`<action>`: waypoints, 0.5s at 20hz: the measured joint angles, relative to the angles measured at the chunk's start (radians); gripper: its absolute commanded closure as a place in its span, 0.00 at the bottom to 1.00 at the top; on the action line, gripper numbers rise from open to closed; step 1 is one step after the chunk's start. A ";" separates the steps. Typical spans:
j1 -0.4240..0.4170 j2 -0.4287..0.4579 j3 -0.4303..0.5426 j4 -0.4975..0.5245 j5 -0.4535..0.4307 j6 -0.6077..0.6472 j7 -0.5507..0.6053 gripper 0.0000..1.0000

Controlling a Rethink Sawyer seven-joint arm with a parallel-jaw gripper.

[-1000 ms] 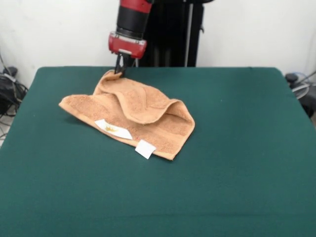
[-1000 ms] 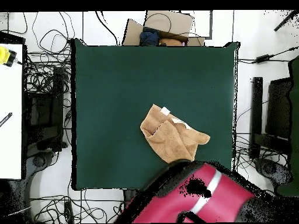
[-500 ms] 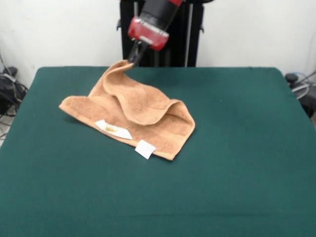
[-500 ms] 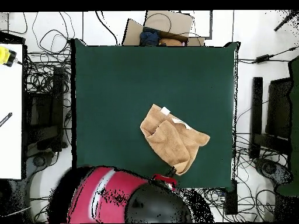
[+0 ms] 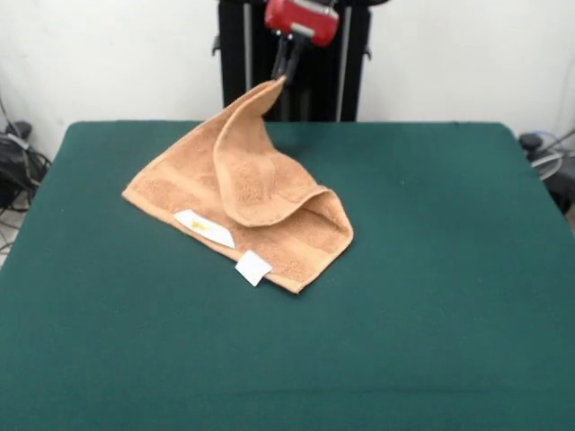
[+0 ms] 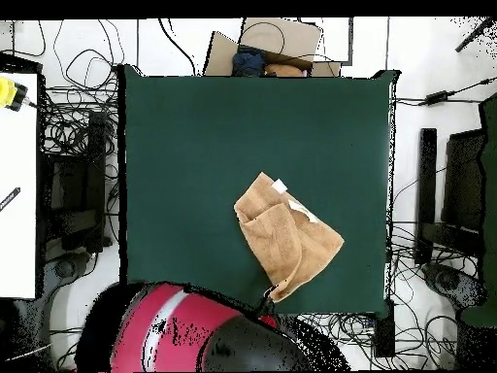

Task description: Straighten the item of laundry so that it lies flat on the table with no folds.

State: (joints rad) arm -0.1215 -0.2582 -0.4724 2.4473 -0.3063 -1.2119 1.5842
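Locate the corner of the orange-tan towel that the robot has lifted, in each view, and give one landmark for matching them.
Front view: the lifted corner of the orange-tan terry towel is top centre, pinched by the red and black hand.
Overhead view: the same corner is at the towel's bottom tip, by the dark green table's lower edge.
Shared landmark: the small square white tag on the opposite edge.

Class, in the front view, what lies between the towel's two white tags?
Only a short stretch of towel edge separates the two white tags; nothing else lies there.
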 measured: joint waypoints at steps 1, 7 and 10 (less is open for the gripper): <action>-0.039 0.009 -0.003 -0.005 -0.054 -0.029 0.000 1.00; -0.417 0.005 0.075 -0.103 -0.487 -0.016 0.033 1.00; -0.538 -0.015 0.107 -0.156 -0.536 0.054 0.051 1.00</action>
State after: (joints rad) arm -0.6594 -0.2733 -0.3651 2.2915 -0.8424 -1.1579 1.6353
